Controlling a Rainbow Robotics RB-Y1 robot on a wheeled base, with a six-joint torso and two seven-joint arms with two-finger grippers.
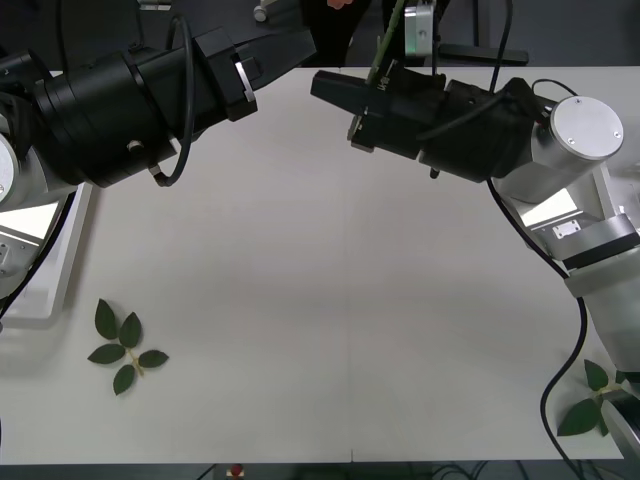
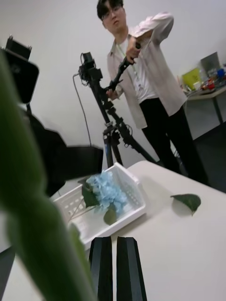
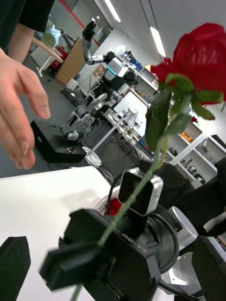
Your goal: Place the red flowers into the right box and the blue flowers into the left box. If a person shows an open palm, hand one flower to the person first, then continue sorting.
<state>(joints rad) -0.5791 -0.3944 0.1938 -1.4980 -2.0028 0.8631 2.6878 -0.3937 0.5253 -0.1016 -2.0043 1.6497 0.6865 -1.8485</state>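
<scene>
red rose [image 3: 202, 56] held upright above white table [image 1: 330, 330], lab shelves behind.

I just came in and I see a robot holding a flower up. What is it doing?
The robot's right gripper is shut on the stem of a red rose and holds it up over the far side of the table. A person's open hand is near the rose, so this looks like a hand-over. The left gripper is open and holds nothing, raised close by. A blue flower already lies in the left box.
</scene>
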